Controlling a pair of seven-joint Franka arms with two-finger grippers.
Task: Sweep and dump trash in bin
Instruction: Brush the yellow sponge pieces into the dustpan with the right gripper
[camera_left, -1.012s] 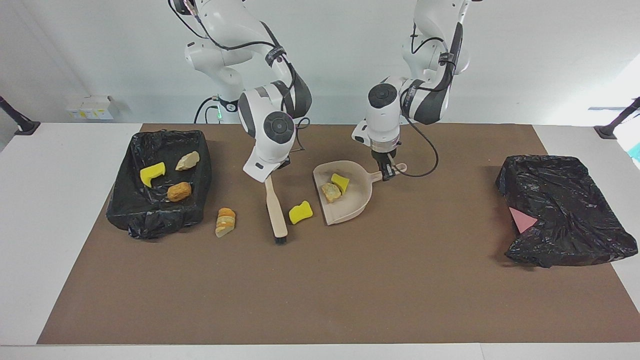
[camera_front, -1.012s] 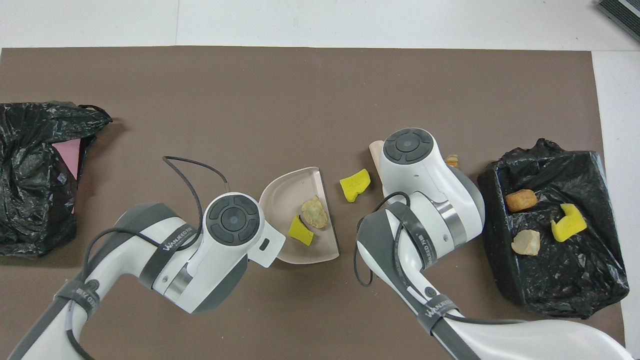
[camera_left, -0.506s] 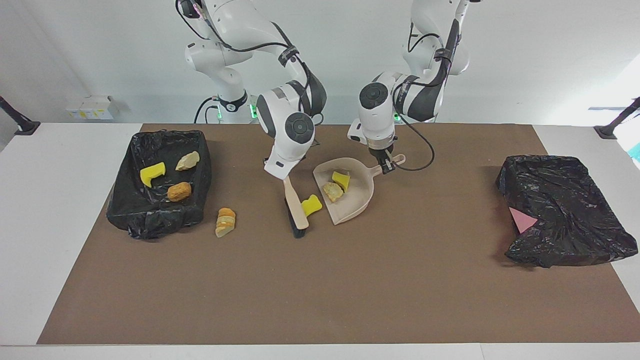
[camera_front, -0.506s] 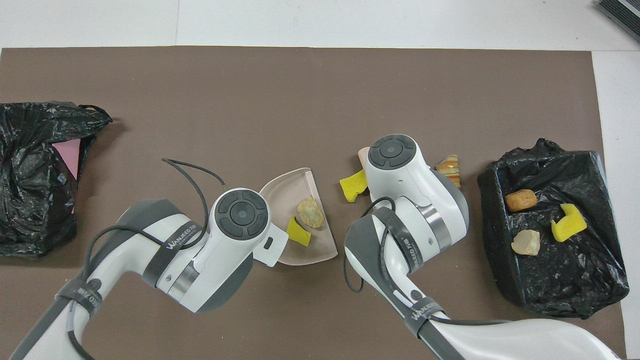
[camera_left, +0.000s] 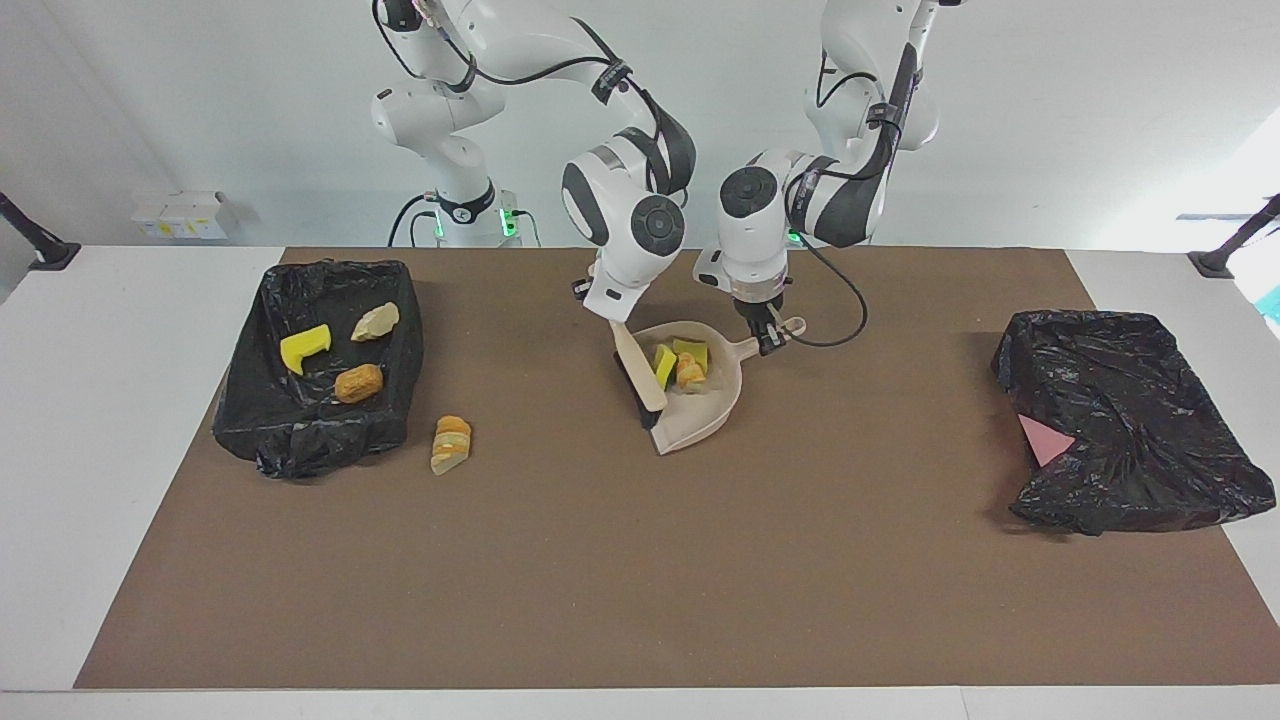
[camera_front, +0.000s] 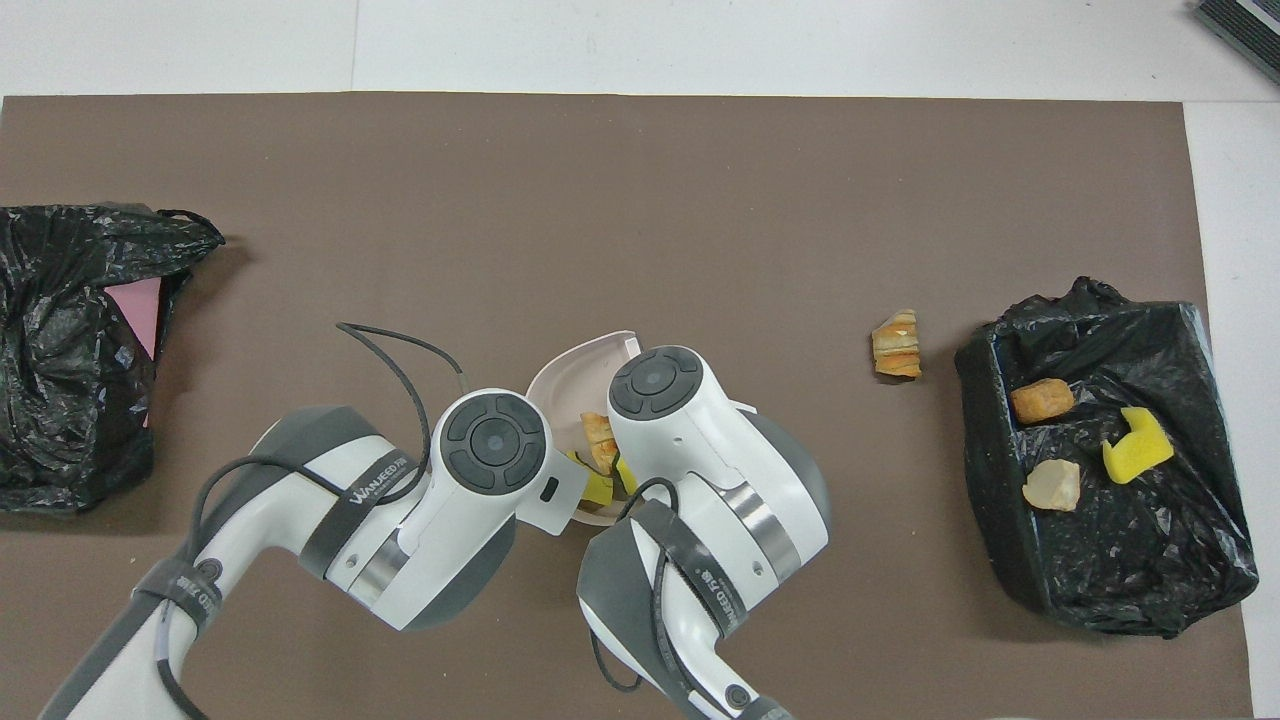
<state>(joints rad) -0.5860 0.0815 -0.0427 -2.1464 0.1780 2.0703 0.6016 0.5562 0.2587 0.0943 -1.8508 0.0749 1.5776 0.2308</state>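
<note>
The left tool (camera_left: 768, 340), closed on the dustpan (camera_left: 712, 400) handle at frame centre, steadies the pan. The right tool (camera_left: 612, 318), closed on the brush (camera_left: 640, 380), has its bristles at the pan's open mouth.

Trash: three pieces (camera_left: 682, 364) sit in the pan, packed together, though the overhead view hides most of them under the arms. One bread-like lump (camera_left: 450, 443) lies loose on the worktop, lower left of centre, just beside the black-lined bin (camera_left: 300, 430), which holds three more pieces (camera_left: 345, 350).

Risks: if the brush lifts abruptly, or the pan tips toward its mouth in transit, the pieces could roll back out. The two wrists are close and could collide.

A second ago the brush stood apart from the pan with a yellow chunk between them; that chunk is now inside.
</note>
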